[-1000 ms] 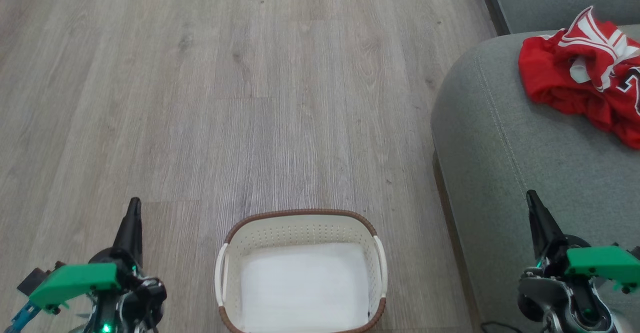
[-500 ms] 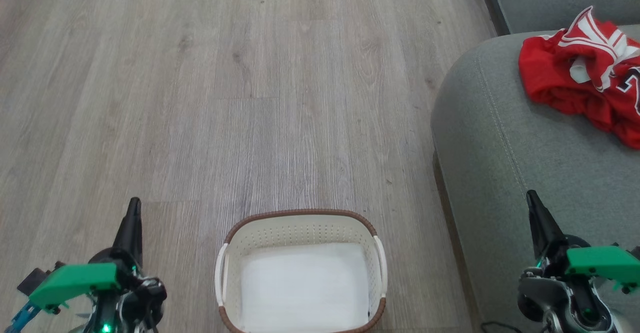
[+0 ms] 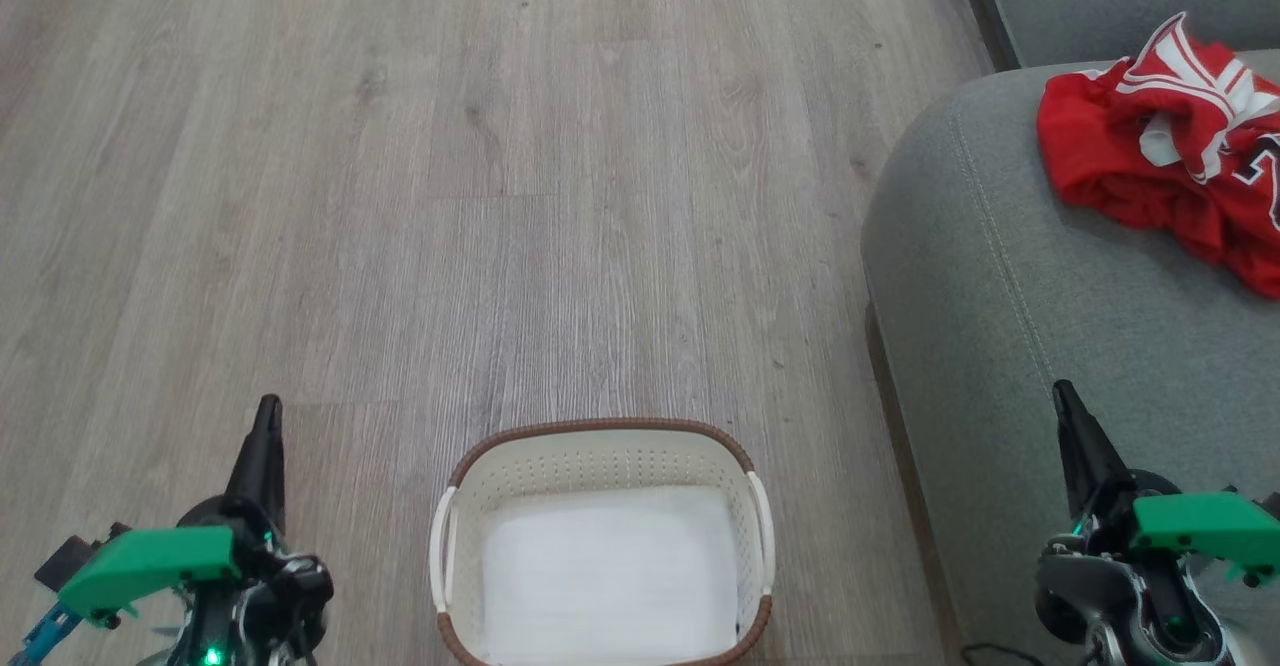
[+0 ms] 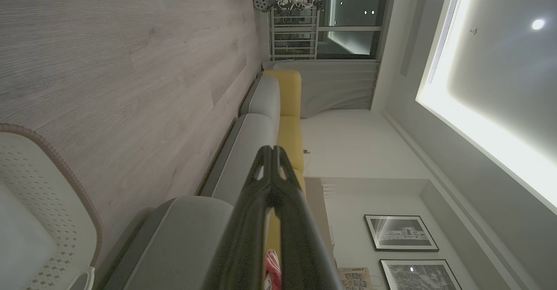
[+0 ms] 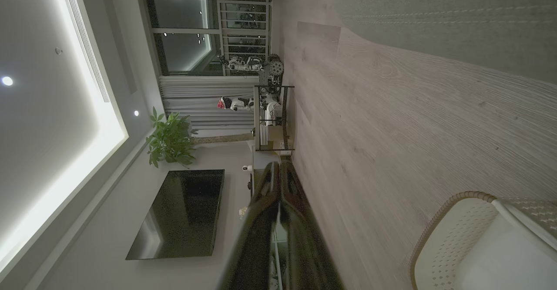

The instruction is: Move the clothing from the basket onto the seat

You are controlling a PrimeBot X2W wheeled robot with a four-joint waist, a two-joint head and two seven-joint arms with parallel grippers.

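Now, at the lower left of the head view, the left gripper (image 3: 268,411): long dark fingers pressed together into a single spike, pointing up the frame over the wood-look floor (image 3: 500,196), closed on nothing. At the lower right, the right gripper (image 3: 1062,394) in the same pose, likewise shut and empty, tip showing against the grey-green seat (image 3: 1000,276). Between the two, at the bottom edge, the basket (image 3: 600,461), standing on the floor well apart from either set of fingers, bare white bottom showing. Up on the seat, at the right edge, the clothing (image 3: 1140,166): a crumpled red heap with white stripes and a scrap of black-and-white lettering, partly cut off by the frame, well apart from both grippers.

From the left wrist, rolled sideways: closed fingers running up the middle, a corner of the basket at the lower left, yellow back cushions (image 4: 289,94) farther along, a sliver of red-and-white cloth peeking between the finger bases at the bottom, framed pictures (image 4: 400,233) on the wall.

From the right wrist, also rolled sideways: shut fingers aimed across the floor, basket corner at the lower right, stitched seat seam along the top, a dark television (image 5: 182,214), a potted plant (image 5: 169,139), a metal shelf unit (image 5: 272,118) below the window (image 5: 187,46).
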